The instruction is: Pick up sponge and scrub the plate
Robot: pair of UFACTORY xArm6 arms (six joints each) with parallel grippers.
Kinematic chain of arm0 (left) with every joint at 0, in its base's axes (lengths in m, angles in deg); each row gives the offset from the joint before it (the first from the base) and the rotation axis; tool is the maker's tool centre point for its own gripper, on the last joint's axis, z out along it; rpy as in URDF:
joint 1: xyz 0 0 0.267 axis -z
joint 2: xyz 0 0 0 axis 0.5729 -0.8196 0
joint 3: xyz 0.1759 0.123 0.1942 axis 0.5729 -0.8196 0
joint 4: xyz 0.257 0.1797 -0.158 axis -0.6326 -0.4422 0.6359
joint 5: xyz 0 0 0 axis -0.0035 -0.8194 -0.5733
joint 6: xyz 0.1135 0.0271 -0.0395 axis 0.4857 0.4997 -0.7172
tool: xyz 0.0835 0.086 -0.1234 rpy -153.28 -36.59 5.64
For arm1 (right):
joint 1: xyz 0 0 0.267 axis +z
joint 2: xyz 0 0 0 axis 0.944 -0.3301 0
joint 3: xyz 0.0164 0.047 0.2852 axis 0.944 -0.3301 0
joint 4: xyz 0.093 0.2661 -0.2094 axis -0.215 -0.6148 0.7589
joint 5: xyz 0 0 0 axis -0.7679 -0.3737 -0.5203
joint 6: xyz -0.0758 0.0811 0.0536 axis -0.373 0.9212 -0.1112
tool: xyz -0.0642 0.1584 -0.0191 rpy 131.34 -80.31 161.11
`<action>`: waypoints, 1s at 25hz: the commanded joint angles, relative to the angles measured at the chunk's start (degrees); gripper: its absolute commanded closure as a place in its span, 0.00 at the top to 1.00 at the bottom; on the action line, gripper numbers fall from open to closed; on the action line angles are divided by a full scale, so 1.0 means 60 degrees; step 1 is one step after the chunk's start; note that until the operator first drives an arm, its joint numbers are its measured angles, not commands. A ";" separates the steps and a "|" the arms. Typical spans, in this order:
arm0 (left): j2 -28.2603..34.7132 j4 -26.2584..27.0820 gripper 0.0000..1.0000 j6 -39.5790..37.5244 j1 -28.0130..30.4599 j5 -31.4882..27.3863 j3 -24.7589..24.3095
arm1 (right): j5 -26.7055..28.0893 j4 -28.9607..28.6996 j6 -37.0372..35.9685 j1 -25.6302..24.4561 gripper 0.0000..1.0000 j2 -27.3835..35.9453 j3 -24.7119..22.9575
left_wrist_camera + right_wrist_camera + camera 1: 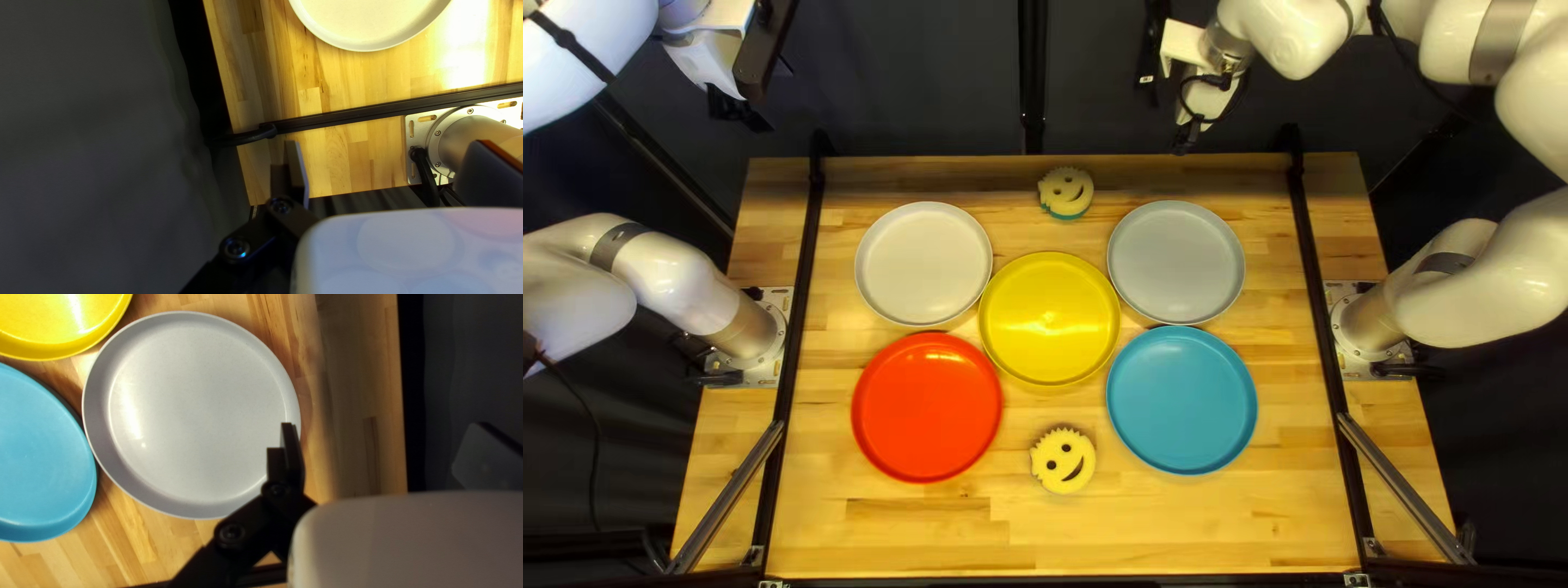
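top left view, left pincer [737,111], right pincer [1187,135] indistinct, cannot tell whether spread

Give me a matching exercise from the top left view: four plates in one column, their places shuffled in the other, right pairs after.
1. Red plate
2. Yellow plate
3. White plate
4. Blue plate

A. Nearer the table's near edge, at the right
B. In the middle of the five plates
C. Nearer the table's far edge, at the left
D. Nearer the table's near edge, at the left

Right pairs: 1-D, 2-B, 3-C, 4-A
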 commanded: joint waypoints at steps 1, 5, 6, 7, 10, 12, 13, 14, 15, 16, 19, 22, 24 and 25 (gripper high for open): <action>0.0000 0.0000 1.00 0.0000 0.0000 0.0000 0.0000 | -0.0502 -0.0197 -0.0008 0.0392 1.00 -0.1638 0.1245; 0.0000 0.0000 1.00 0.0000 0.0000 0.0000 0.0000 | -0.0629 -0.0370 -0.0169 0.0574 1.00 -0.2754 0.2148; 0.0000 0.0000 1.00 0.0000 0.0000 0.0000 0.0000 | -0.0648 -0.0431 -0.0244 0.0599 1.00 -0.3003 0.2330; 0.0000 0.0000 1.00 0.0000 0.0000 0.0000 0.0000 | -0.0658 -0.0473 -0.0296 0.0611 1.00 -0.3142 0.2425; 0.0000 0.0000 1.00 0.0000 0.0000 0.0000 0.0000 | -0.0641 -0.0694 -0.0639 0.0603 1.00 -0.3599 0.2707; 0.0000 0.0000 1.00 0.0000 0.0000 0.0000 0.0000 | -0.0609 -0.0807 -0.0893 0.0583 1.00 -0.3885 0.2893; 0.0000 0.0000 1.00 0.0000 0.0000 0.0000 0.0000 | -0.0550 -0.0845 -0.1076 0.0575 1.00 -0.4087 0.3046; 0.0000 0.0000 1.00 0.0000 0.0000 0.0000 0.0000 | -0.0567 -0.0841 -0.1116 0.0595 1.00 -0.4211 0.3125; 0.0000 0.0000 1.00 0.0000 0.0000 0.0000 0.0000 | -0.0587 -0.0833 -0.1175 0.0624 1.00 -0.4387 0.3252; 0.0000 0.0000 1.00 0.0000 0.0000 0.0000 0.0000 | -0.0607 -0.0838 -0.1205 0.0645 1.00 -0.4530 0.3364; 0.0000 0.0000 1.00 0.0000 0.0000 0.0000 0.0000 | -0.0604 -0.0851 -0.1276 0.0648 1.00 -0.4832 0.3620; 0.0000 0.0000 1.00 0.0000 0.0000 0.0000 0.0000 | -0.0619 -0.0951 -0.1332 0.0708 1.00 -0.5105 0.3817; 0.0000 0.0000 1.00 0.0000 0.0000 0.0000 0.0000 | -0.0627 -0.1021 -0.1376 0.0756 1.00 -0.5318 0.3961; 0.0000 0.0000 1.00 0.0000 0.0000 0.0000 0.0000 | -0.0611 -0.1074 -0.1426 0.0770 1.00 -0.5466 0.4074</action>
